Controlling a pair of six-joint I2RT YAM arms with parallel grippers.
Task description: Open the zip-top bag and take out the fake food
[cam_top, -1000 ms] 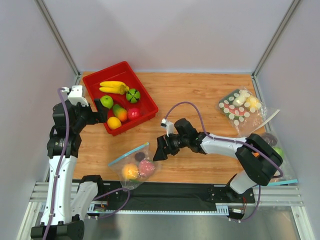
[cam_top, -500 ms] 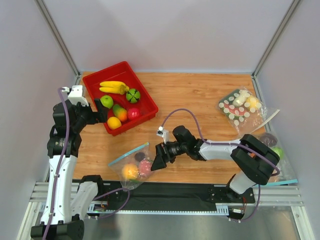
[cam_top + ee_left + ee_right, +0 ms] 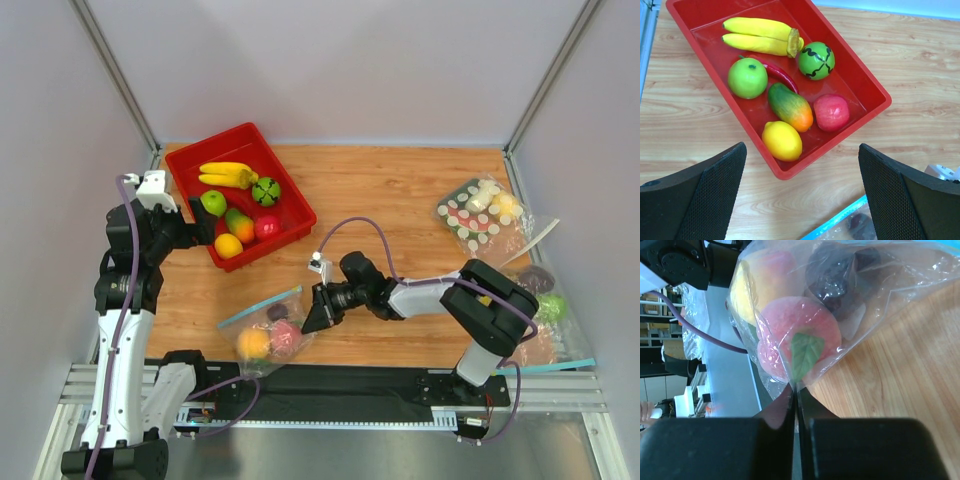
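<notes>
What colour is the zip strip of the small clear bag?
The zip strip is light blue-teal, seen best in the top external view.

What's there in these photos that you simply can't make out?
- Right wrist view: the zip-top bag has its zip strip cut off by the top edge; sealed or open, unknown.
- Left wrist view: the bottom edge shows only the bag's corner.
- Top view: the right arm partly covers the plastic-wrapped items at far right.
</notes>
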